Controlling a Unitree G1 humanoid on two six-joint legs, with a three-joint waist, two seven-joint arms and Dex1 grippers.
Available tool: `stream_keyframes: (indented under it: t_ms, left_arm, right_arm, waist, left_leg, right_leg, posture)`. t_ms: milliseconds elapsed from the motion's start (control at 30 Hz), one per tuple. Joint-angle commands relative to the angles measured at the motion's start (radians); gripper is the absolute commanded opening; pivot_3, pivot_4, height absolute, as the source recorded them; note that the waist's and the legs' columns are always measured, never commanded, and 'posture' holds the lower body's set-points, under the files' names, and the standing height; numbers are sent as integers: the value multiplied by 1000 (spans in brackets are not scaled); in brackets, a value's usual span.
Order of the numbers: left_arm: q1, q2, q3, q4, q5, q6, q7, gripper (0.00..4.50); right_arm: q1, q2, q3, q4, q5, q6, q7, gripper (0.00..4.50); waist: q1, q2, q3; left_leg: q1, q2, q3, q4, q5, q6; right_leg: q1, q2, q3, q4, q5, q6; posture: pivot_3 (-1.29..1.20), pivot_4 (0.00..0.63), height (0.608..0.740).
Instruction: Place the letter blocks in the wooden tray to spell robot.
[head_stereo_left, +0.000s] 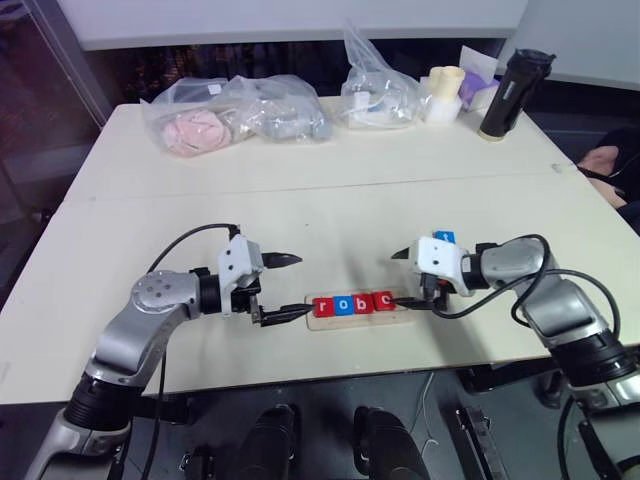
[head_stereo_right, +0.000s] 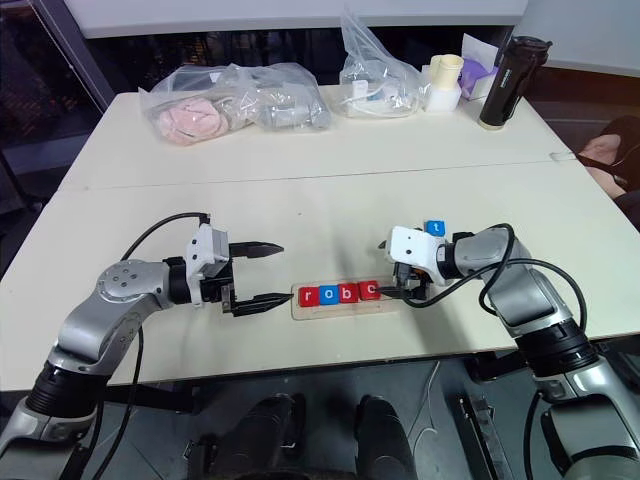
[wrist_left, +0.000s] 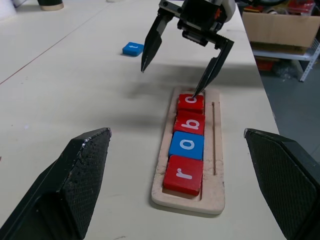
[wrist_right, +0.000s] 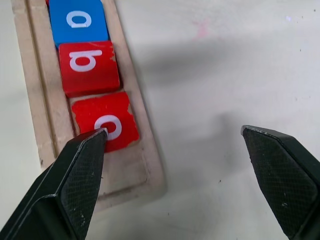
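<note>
**Four letters in the tray, the "t" waits on the table**

On the left, the left gripper (head_stereo_left: 283, 288) hangs with its two black fingers spread wide and nothing between them. Its lower finger hovers well above the table, short of the left end of the wooden tray (head_stereo_left: 405, 318), while the other arm works.

In the tray the letter blocks read "r" (head_stereo_left: 323, 306), "o" (head_stereo_left: 343, 305), "b" (head_stereo_left: 363, 303) and a second "o" (head_stereo_left: 383, 300). The last red block sits a little crooked in the slot, so it seems not fully pressed down. The slot to the right of it is empty.

The right gripper (wrist_left: 176, 78) is also open and holds nothing; one fingertip (wrist_left: 198, 90) touches the red "o", I think to push it flat or straight. The blue "t" block (head_stereo_left: 444, 237) lies on the table (head_stereo_left: 300, 200) behind this gripper, apart from the tray, so one block is not yet placed.
</note>
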Motion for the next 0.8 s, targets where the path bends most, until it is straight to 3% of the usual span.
stream_keyframes:
  t_ms: [33, 800]
  left_arm:
    - [-12, 4, 14, -33, -12, 1, 1, 4500]
    - [-9, -3, 5, -34, -9, -8, -2, 4500]
  right_arm:
    - [-16, 8, 11, -22, -5, -4, 3, 4409]
    - [1, -50, -22, 16, -5, -33, 0, 4409]
  waist:
    - [0, 0, 0]
    - [0, 0, 0]
  left_leg:
    - [0, 0, 0, 0, 0, 0]
    - [0, 0, 0, 0, 0, 0]
  right_leg:
    - [0, 0, 0, 0, 0, 0]
    - [0, 0, 0, 0, 0, 0]
  posture:
    - [0, 150, 738]
    - [0, 150, 738]
